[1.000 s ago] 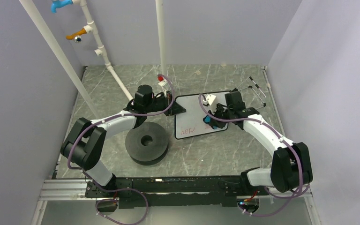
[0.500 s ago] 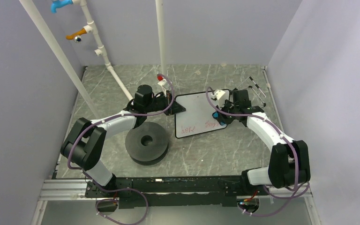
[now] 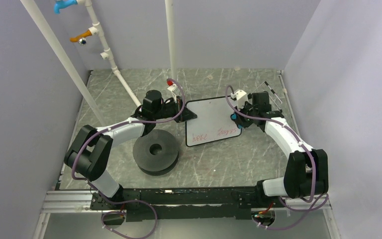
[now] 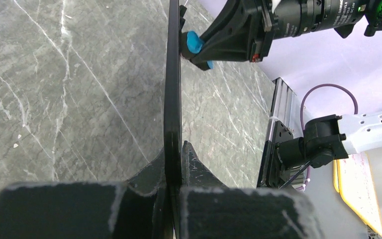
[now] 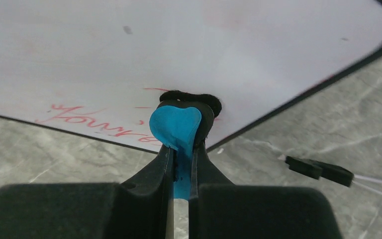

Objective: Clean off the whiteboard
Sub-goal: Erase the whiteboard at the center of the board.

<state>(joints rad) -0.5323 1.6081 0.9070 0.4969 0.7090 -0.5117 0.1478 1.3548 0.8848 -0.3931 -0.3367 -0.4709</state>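
Note:
The whiteboard [image 3: 210, 119] is held tilted above the marble table, with red writing [image 3: 214, 134] along its near edge. My left gripper [image 3: 186, 115] is shut on the board's left edge. In the left wrist view the whiteboard [image 4: 172, 74] shows edge-on, running up from between my left gripper [image 4: 175, 158] fingers. My right gripper [image 3: 236, 120] is shut on the blue eraser [image 3: 235, 118] at the board's right side. In the right wrist view the eraser [image 5: 175, 124] presses its black felt on the whiteboard [image 5: 189, 45] above the red writing [image 5: 94, 122], held in my right gripper [image 5: 180, 149].
A black disc [image 3: 155, 152] with a centre hole sits left of the board, near my left arm. White pipes [image 3: 112, 62] and a pole [image 3: 170, 40] rise at the back. Thin black-tipped rods [image 3: 273, 94] lie at the right, close to my right wrist. Walls close both sides.
My right gripper has slid the eraser a little to the right and up toward the board's right edge, uncovering a red word. The left gripper and the board have stayed put.

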